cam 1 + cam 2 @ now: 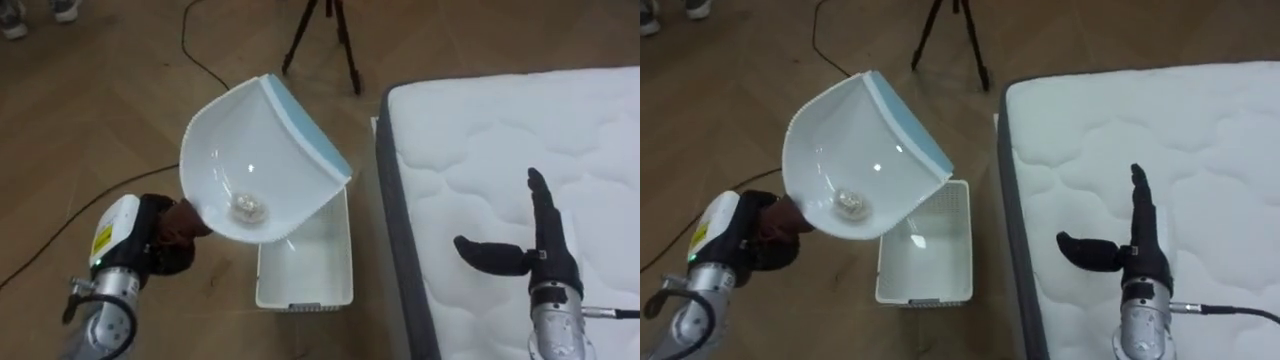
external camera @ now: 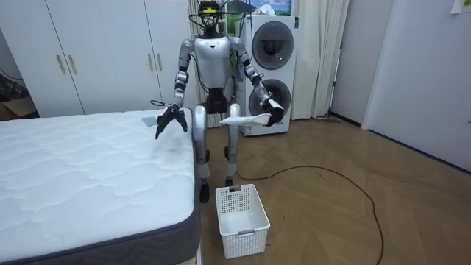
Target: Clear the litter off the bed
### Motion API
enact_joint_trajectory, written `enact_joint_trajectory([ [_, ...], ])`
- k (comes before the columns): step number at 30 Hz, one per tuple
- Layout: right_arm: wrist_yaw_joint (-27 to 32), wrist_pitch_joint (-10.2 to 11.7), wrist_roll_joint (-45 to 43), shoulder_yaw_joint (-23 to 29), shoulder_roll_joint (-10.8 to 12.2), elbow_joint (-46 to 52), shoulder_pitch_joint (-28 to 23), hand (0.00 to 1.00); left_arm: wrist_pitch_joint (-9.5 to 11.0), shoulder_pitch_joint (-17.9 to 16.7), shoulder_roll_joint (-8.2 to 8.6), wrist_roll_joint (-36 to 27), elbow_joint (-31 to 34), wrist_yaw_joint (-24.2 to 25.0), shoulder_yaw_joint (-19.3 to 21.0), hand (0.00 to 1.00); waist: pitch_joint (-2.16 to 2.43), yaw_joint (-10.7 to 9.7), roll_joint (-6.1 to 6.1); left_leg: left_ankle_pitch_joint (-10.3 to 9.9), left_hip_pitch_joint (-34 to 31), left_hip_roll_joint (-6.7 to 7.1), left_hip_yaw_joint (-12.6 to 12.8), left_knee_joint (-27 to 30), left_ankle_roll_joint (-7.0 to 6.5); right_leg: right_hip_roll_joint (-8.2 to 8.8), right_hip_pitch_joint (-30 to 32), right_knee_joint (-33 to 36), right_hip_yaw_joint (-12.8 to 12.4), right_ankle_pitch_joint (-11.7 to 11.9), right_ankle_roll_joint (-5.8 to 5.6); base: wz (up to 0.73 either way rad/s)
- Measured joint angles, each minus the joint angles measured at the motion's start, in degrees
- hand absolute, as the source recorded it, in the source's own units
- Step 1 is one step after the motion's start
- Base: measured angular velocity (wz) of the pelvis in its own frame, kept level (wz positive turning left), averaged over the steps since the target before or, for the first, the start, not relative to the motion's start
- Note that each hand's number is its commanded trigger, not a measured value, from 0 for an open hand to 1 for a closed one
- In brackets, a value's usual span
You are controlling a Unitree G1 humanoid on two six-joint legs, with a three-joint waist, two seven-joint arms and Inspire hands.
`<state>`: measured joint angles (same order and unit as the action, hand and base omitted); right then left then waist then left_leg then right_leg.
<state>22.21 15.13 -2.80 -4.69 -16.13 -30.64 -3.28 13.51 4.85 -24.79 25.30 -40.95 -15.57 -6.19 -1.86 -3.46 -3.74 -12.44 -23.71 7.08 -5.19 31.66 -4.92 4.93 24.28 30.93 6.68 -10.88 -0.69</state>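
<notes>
Left hand (image 1: 172,228) is clamped round the narrow rear end of the dustpan (image 1: 250,150), which hangs tipped above the basket (image 1: 300,298) on the floor just beside the mattress (image 1: 480,140). Right hand (image 1: 540,255) hovers over the mattress, fingers straight, thumb spread, holding nothing. Treat the dustpan as light, rigid plastic with a slick inner face, and grip it at the rear end only. It is white and scoop-shaped, with a pale blue lip. One small crumpled scrap (image 1: 247,206), whitish and shiny, lies in the bowl. Expect it to slide freely once you tilt further.
</notes>
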Motion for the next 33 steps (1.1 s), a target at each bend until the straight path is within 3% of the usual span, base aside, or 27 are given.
enact_joint_trajectory([
  [2,-0.3,0.0,-0.02,-0.44,-1.28,-0.29,0.13,0.0,-0.28,1.32,-1.37,0.2,-2.4,0.94,-1.32,1.0,0.04,-0.93,-1.29,-0.04,-0.62,-0.3,1.34,-0.16,0.06,0.31,0.8,1.19,0.15,-0.64,0.33,0.24],
  [5,-1.18,0.0,-0.06,-0.78,-2.76,-0.44,0.61,0.0,-1.31,2.08,-2.96,0.01,-4.41,2.44,-2.25,1.0,0.0,-1.42,-2.17,-0.09,-1.0,-1.63,6.05,-1.07,-0.05,0.98,2.32,2.83,-0.32,-1.84,0.54,0.1],
  [7,-1.17,0.01,-1.53,-0.64,-3.08,-1.01,1.05,0.0,-1.67,2.38,-3.64,-0.02,-5.49,3.2,-2.65,1.0,0.06,-2.49,-2.9,-0.25,-1.62,-2.24,7.83,-1.18,-0.25,1.06,2.98,3.18,-0.2,-2.33,0.54,0.12],
  [10,-1.7,0.05,-3.67,-0.65,-5.0,-1.08,1.05,0.0,-2.67,3.84,-6.04,0.24,-7.14,5.81,-3.66,1.0,-0.13,-3.32,-3.95,-0.3,-3.06,-2.32,9.73,-1.53,-0.34,1.59,5.27,4.49,-0.68,-2.73,0.52,-0.02],
  [12,-2.38,0.02,-4.54,-0.67,-6.22,-0.98,0.84,0.0,-4.64,4.57,-8.31,0.24,-8.07,6.83,-4.41,1.0,-0.05,-4.49,-4.72,-0.27,-3.57,-1.69,10.54,-2.04,-0.38,2.15,6.97,6.19,-1.74,-3.39,0.22,-0.07],
  [15,-2.41,-0.26,-4.67,-0.68,-6.53,-0.98,0.21,0.0,-6.35,5.91,-10.76,0.23,-8.62,7.33,-5.99,1.0,-0.23,-5.92,-5.72,-0.41,-3.95,-1.17,11.79,-2.27,-0.6,3.1,8.53,8.16,-2.22,-4.4,0.23,-0.03],
  [17,-2.41,-0.32,-4.72,-0.71,-6.99,-0.44,-0.13,0.0,-7.21,7.05,-11.68,0.28,-8.59,7.49,-7.47,1.0,-0.32,-5.79,-6.57,-0.67,-4.93,-1.36,13.14,-2.02,-1.0,3.01,10.24,9.22,-3.32,-4.58,0.28,-0.14],
  [21,-2.67,-1.21,-8.28,-0.83,-7.41,-0.25,-0.19,0.0,-8.86,10.95,-12.5,4.41,-11.03,10.28,-11.48,1.0,-0.35,-7.56,-8.77,-0.69,-5.45,-1.36,14.57,-2.27,-1.02,3.39,11.4,9.92,-3.73,-5.32,0.24,-0.01],
  [26,-3.48,-1.28,-9.24,-1.66,-7.72,0.29,0.4,0.0,-9.74,11.72,-13.74,6.87,-11.49,12.4,-15.17,1.0,-0.51,-9.14,-9.29,-0.7,-4.18,-1.31,17.6,-3.09,-1.02,3.78,11.99,11.72,-5.37,-6.42,0.25,-0.06],
  [27,-3.47,-1.27,-9.23,-2.06,-8.08,0.37,0.58,0.0,-9.98,11.76,-13.86,6.87,-11.52,12.9,-15.96,1.0,-0.75,-9.45,-9.77,-0.75,-3.87,-1.29,17.83,-3.19,-1.07,3.77,11.84,11.85,-5.6,-6.59,0.2,-0.1],
  [30,-3.23,-0.86,-9.19,-2.4,-8.77,0.93,0.65,0.0,-10.83,11.77,-14.49,6.93,-11.39,14.3,-16.61,1.0,-0.98,-10.39,-10.87,-0.73,-3.59,-1.24,19.17,-4.02,-1.1,4.14,12.31,12.34,-6.0,-7.01,0.07,0.0],
  [33,-2.28,-0.81,-9.24,-2.77,-8.8,1.84,0.08,0.0,-11.9,12.39,-15.06,8.02,-11.68,15.14,-16.61,1.0,-0.98,-10.78,-11.19,-0.74,-3.55,-1.1,20.31,-4.01,-1.11,4.5,12.95,13.51,-6.49,-7.76,0.1,0.03],
])
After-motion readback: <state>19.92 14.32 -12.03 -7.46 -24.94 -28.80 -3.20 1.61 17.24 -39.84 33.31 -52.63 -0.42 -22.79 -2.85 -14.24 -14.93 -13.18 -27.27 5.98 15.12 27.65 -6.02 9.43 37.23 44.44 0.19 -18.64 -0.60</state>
